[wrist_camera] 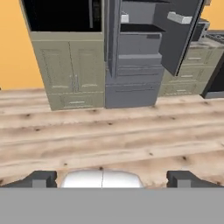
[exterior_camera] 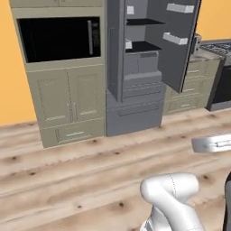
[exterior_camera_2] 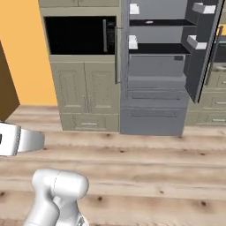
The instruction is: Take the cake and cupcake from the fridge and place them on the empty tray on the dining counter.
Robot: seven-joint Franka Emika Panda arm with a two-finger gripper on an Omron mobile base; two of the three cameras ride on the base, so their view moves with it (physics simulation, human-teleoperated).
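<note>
Fridge (exterior_camera: 135,67) stands open across the wood floor (exterior_camera: 67,167), well away from the base, right of the microwave (exterior_camera: 58,38); cake and cupcake cannot be made out on its shelves. Gripper (wrist_camera: 111,178) released, jaws spread wide, empty. Judged: nothing fetched yet; both pick-ups and tray placements remain.

Even, flat rendered light, faint shadows, slightly soft low-resolution detail.

You see a grey fridge (exterior_camera: 135,108) with black shelves (exterior_camera: 142,46) and white door bins (exterior_camera: 175,39), olive-beige cabinets (exterior_camera: 67,99), an orange wall (exterior_camera: 11,81), and pale, knotted, seemingly wooden floor (exterior_camera: 90,171).
</note>
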